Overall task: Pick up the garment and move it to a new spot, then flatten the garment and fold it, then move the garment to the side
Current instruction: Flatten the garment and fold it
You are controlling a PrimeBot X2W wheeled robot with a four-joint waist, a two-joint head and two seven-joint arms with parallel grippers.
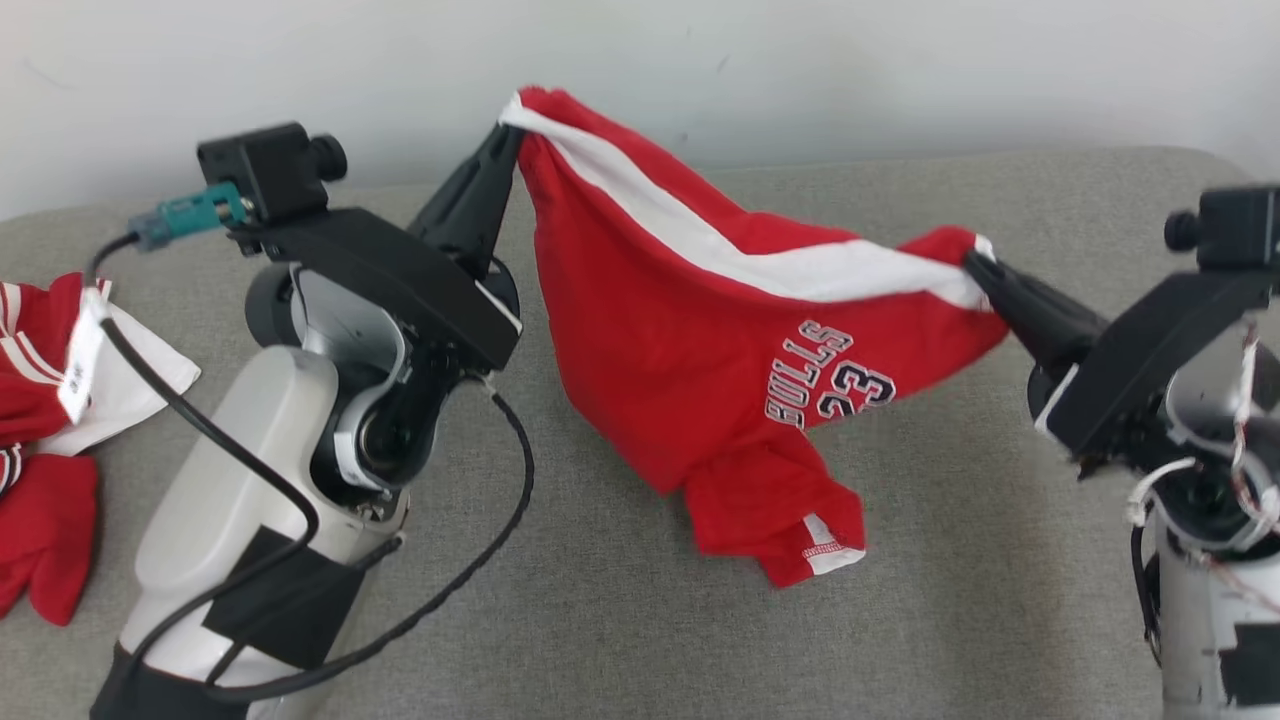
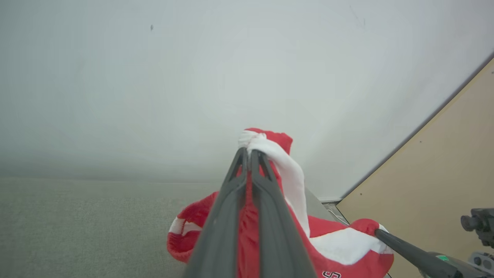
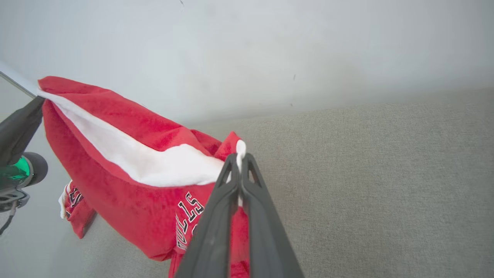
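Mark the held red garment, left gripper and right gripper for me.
red garment point(image 1: 660, 350), head view, on the red panel left of the lettering.
left gripper point(image 1: 505, 142), head view, at the fingertips pinching the garment's top corner.
right gripper point(image 1: 983, 272), head view, at the fingertips pinching the white-banded edge.

One red garment point(image 1: 690, 340) shows in the middle of the frame, and two grippers show: the left gripper point(image 1: 508, 140) at upper centre, the right gripper point(image 1: 975, 268) at mid right. One heap of red-and-white cloth point(image 1: 40, 400) lies at the left edge, its pieces uncountable, on one grey surface point(image 1: 950, 600).
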